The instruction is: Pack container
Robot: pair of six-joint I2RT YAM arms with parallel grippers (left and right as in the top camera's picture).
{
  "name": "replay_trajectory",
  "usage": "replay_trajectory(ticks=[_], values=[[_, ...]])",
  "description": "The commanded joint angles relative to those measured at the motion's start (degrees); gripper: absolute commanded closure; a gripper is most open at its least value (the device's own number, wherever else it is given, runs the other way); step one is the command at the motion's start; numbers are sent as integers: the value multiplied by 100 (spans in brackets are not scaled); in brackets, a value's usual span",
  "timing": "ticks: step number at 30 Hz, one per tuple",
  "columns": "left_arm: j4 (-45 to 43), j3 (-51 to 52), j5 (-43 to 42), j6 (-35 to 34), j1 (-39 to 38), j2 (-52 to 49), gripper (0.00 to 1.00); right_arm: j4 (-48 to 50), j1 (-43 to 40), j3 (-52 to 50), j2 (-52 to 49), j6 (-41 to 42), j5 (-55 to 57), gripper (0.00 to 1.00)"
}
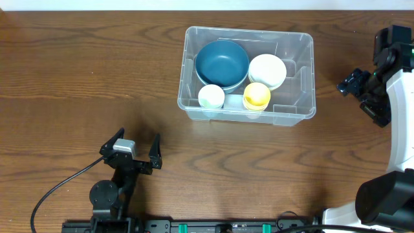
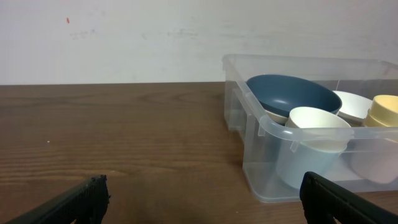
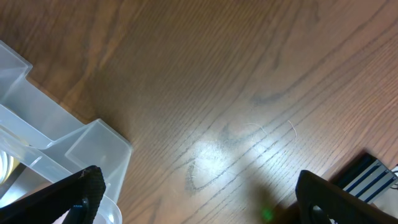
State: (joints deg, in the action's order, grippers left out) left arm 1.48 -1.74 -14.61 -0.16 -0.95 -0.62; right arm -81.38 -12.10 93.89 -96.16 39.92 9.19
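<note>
Your container is clear, smooth, glossy plastic. Your surface is dark, grained wood with a soft sheen. The blue bowl looks smooth and matt.

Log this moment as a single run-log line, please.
container: blue bowl, white bowl, white cup, yellow cup inside | left claw: open, empty | right claw: open, empty

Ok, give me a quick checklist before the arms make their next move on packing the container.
1. Left gripper open, holding nothing: ok.
2. Right gripper open, holding nothing: ok.
3. Container upright on the table: ok.
4. Blue bowl, white bowl, white cup and yellow cup inside it: ok.
5. Free room at its right end: ok.
6. More things waiting to be packed: cannot tell.
</note>
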Motion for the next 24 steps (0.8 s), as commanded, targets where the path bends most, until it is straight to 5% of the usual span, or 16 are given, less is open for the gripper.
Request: replay_trajectory(ticks=[1,17,24], values=[[120,151,48,37,28,39,2,-2,-20,-4,214,74,42,1],[120,151,48,37,28,39,2,2,337,-92,3064,72,334,1],[120,151,48,37,28,39,2,1252,393,-1582,4642,74,186,1]])
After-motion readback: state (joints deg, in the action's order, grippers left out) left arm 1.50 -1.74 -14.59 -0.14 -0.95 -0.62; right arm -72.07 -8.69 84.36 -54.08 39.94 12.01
